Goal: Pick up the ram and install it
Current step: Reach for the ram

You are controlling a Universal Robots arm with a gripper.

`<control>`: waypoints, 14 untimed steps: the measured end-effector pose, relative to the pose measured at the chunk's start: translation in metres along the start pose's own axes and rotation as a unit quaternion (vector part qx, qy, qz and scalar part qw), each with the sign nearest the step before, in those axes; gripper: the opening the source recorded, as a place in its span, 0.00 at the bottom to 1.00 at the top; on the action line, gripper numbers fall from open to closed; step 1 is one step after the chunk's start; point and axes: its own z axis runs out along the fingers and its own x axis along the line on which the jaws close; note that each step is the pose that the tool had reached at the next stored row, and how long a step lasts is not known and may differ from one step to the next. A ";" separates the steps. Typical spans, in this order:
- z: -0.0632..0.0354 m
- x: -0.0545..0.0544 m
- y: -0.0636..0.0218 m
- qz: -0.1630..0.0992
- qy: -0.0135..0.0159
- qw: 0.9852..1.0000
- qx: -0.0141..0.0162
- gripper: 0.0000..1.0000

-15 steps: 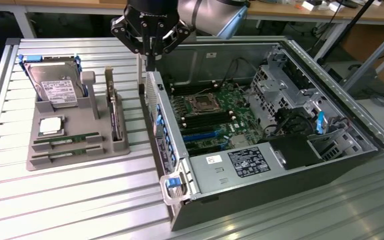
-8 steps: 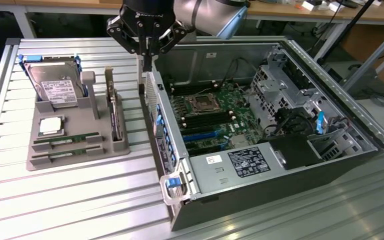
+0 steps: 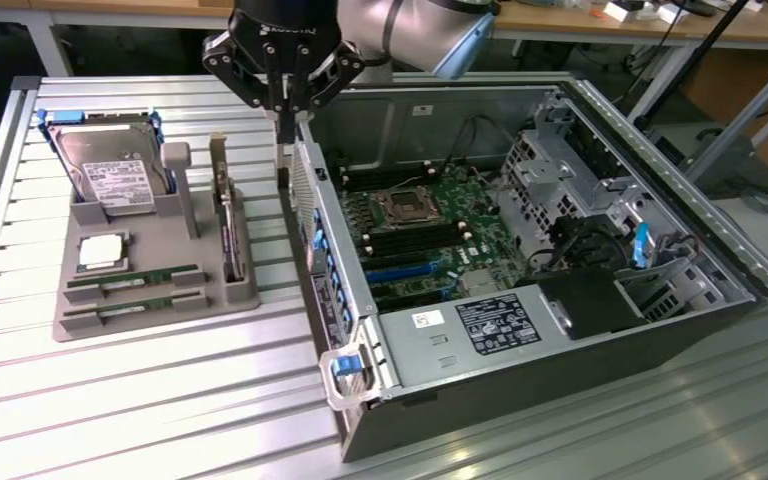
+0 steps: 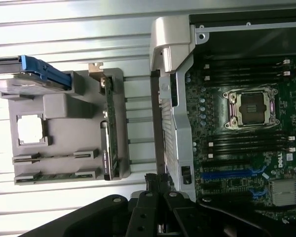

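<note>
gripper (image 3: pixel 281 138): closed, hanging above the wall of the computer case (image 3: pixel 544 400) that faces the tray.
ram (image 3: pixel 283 163): a thin strip seen edge-on in each long slot of the tray. Neither stick is in the grip.
tray (image 3: pixel 157 325): a grey holder on the slatted surface (image 3: pixel 157 420), at the exterior view's left of the case. It carries a hard drive (image 3: pixel 107 175), a square processor chip (image 3: pixel 101 252), an upright expansion card (image 3: pixel 229 235) and a green stick (image 4: pixel 56 176) in each of its two long slots.
target: the black memory slots (image 4: pixel 246 143) on either side of the open processor socket (image 4: pixel 250 106) on the motherboard (image 3: pixel 424 240).
step in hand: judged to be a slow move of the empty gripper near the case wall. No stick is lifted.
doing it well: the stick should clear the rim of the wall. Its long edge should be level and parallel to the chosen slot, with the descent straight and both ends meeting the slot together.
hazard: a grip on so thin a part may let it pivot, and a tilted stick would likely jam at one end.
</note>
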 end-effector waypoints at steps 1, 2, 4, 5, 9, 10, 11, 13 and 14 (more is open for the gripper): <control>0.0000 0.002 -0.0001 0.000 0.000 1.000 0.000 0.10; 0.0000 0.003 -0.0002 0.000 0.000 1.000 0.000 0.10; -0.0001 0.005 -0.0004 0.000 0.000 1.000 0.000 0.10; -0.0001 0.005 -0.0004 0.000 0.000 1.000 0.000 0.10; -0.0002 0.009 -0.0007 0.000 0.000 1.000 0.000 0.10; -0.0002 0.009 -0.0007 0.000 0.000 1.000 0.000 0.10; -0.0003 0.010 -0.0008 0.000 0.000 1.000 0.000 0.10; -0.0003 0.012 -0.0009 0.000 0.000 1.000 0.000 0.10; -0.0003 0.012 -0.0009 0.000 0.000 1.000 0.000 0.10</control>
